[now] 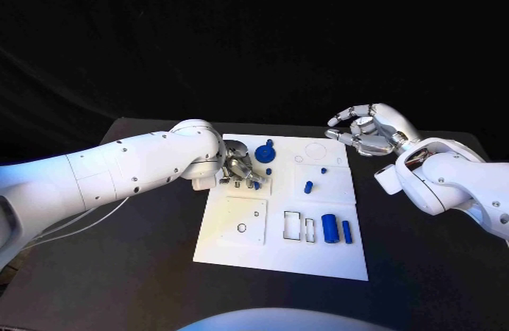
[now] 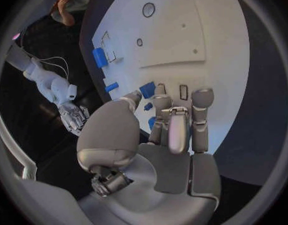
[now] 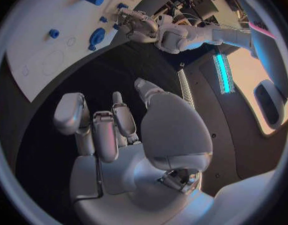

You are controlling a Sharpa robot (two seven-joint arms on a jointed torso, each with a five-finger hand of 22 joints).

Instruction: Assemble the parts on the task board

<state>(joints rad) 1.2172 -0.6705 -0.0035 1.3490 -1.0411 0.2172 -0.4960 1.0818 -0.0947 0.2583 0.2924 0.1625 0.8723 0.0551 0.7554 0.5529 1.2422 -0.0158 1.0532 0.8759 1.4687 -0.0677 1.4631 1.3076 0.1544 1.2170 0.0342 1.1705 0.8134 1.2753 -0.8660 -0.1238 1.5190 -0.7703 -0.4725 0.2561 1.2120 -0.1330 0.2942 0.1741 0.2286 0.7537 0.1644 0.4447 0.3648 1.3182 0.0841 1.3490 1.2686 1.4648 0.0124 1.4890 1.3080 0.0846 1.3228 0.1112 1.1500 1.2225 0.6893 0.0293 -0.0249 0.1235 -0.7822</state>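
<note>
The small blue parts (image 1: 330, 228) look light, rigid and smooth, so likely to slip; pinching across their flat sides seems safest. They lie scattered on the white task board (image 1: 265, 257). The left hand (image 1: 237, 168) is at the board's ten o'clock, fingers curled down by a small blue piece (image 2: 147, 89); whether it grips it is unclear. The right hand (image 1: 366, 129) hovers off the board at two o'clock, half-curled and empty.

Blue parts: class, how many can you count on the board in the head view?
7: a round part, two pegs, a piece by the left hand, a block, a cylinder and a bar. The left hand may hide more.
</note>
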